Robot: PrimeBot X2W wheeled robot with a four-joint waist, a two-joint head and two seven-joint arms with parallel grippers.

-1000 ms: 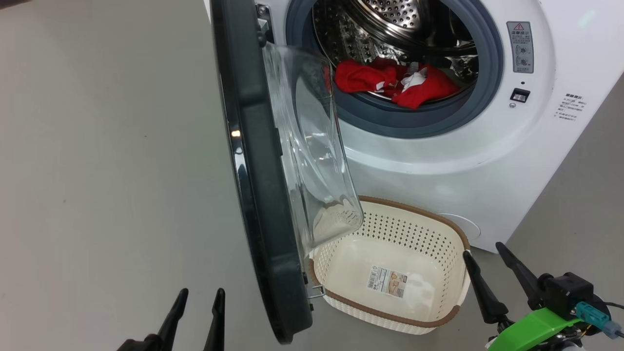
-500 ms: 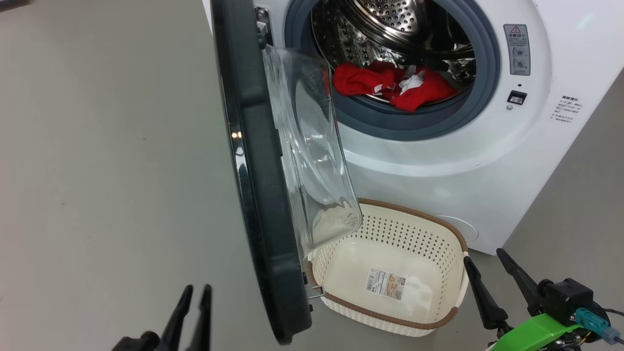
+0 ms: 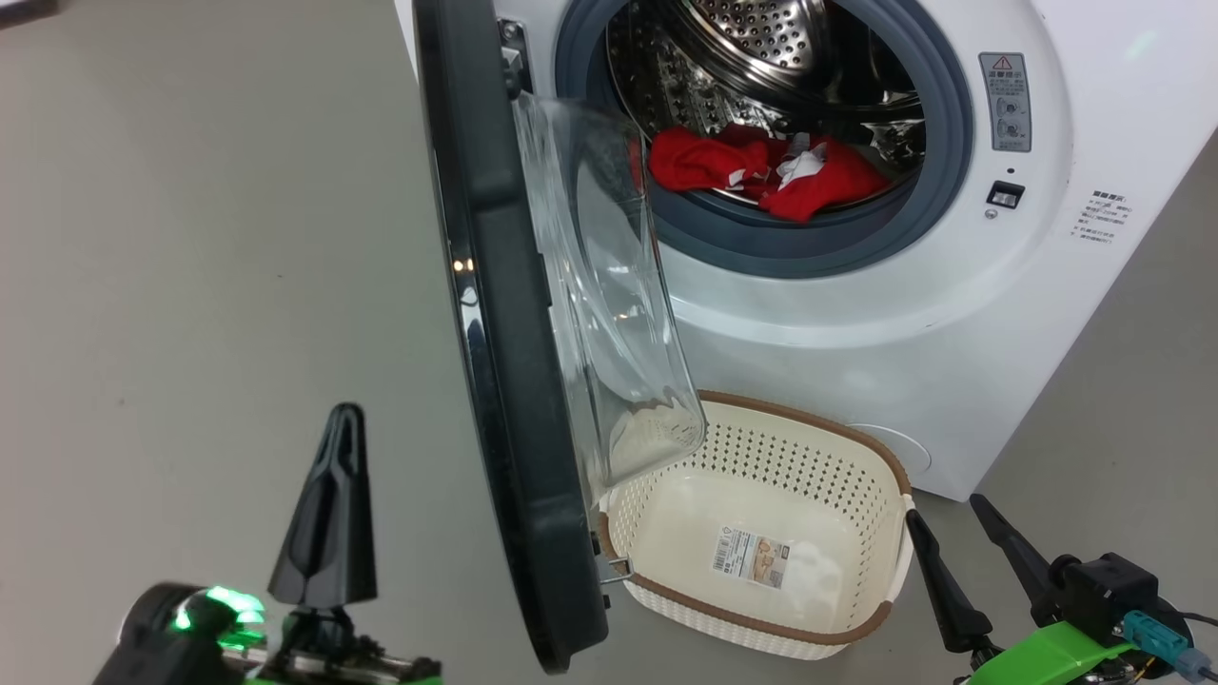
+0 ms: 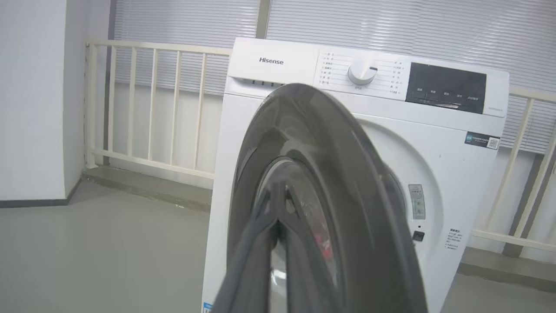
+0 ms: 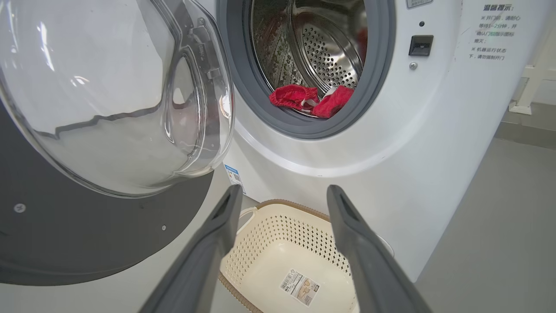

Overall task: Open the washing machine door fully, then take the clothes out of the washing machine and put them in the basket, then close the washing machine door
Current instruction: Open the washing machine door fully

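**Operator:** What has changed in the last second?

**Robot:** My left tool (image 3: 344,419) has snapped shut. It now stands taller at the lower left of my head view, where before its fingers were apart and lower. It has hold of nothing. My head camera has shifted a little as well.

**Operator:** And the other one?

**Robot:** My right tool (image 3: 942,509) is spread wide with nothing between its fingers. It sits low on the right, just beside the right end of the basket (image 3: 801,409).

**Operator:** Where is the door?

**Robot:** The washing machine door (image 3: 519,400) is swung out and edge-on to my head. Its glass bowl (image 3: 609,314) overhangs the basket's left end. My left tool is to the door's left, apart from it, and my left wrist looks straight at the glossy outer face.

**Operator:** The laundry?

**Robot:** The clothes (image 3: 761,171) lie low at the front of the drum (image 3: 761,38) of the washing machine (image 3: 856,323), just behind the grey rubber ring (image 3: 790,249). The basket sits on the floor (image 3: 190,285) in front of the machine, with its paper label (image 3: 754,555) showing on the bottom.
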